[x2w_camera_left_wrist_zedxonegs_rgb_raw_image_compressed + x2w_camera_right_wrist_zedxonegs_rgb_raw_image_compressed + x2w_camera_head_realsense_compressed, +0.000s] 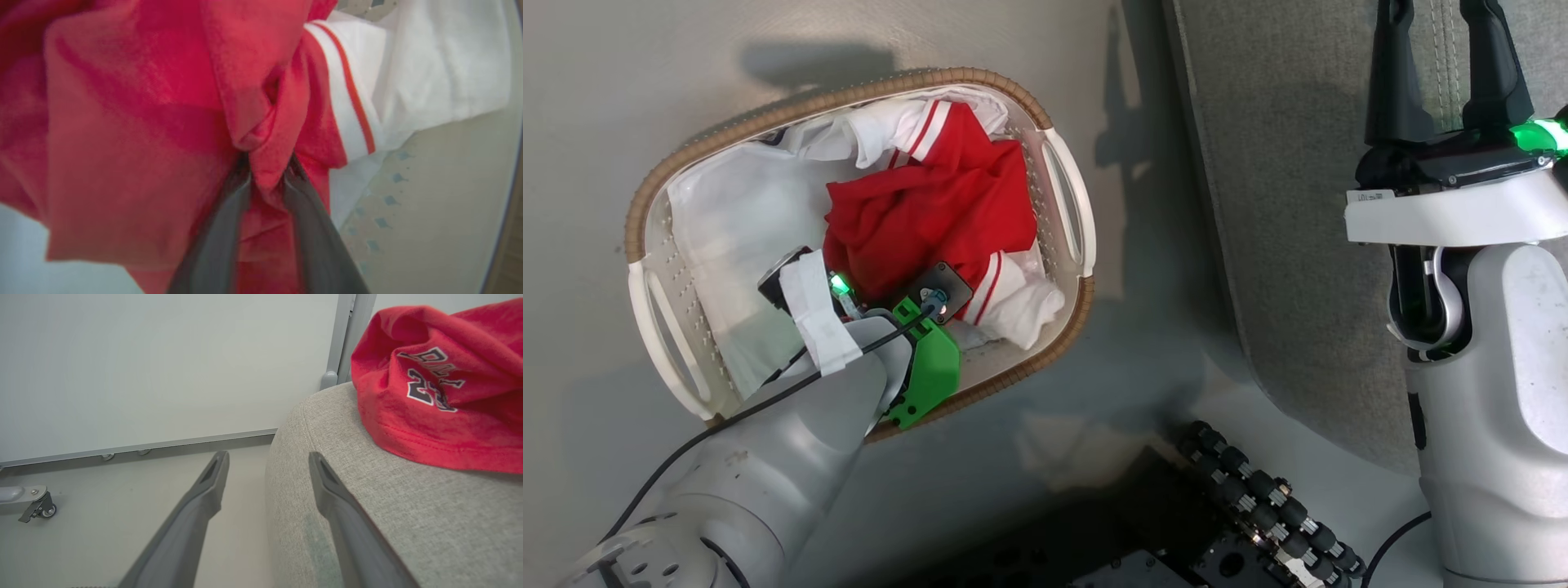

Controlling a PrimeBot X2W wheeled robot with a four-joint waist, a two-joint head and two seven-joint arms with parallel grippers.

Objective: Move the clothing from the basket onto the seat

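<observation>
that red jersey at 3 o'clock in the basket looks soft, light and floppy, left end effector is pinched on a thick middle fold, seems a decent hold, right end effector gaping wide.

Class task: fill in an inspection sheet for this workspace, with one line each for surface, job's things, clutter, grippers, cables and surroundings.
Surface: pale grey floor; grey seat at the robot's right.
Job's things: red garment crumpled in the basket on its white liner; numbered red garment lying on the seat.
Clutter: nothing seen.
Grippers: left gripper pinching a fold of the red garment; right gripper open, empty, at the seat's edge.
Cables: black cable along the left forearm.
Surroundings: pale wall panel; a caster on the floor.
</observation>
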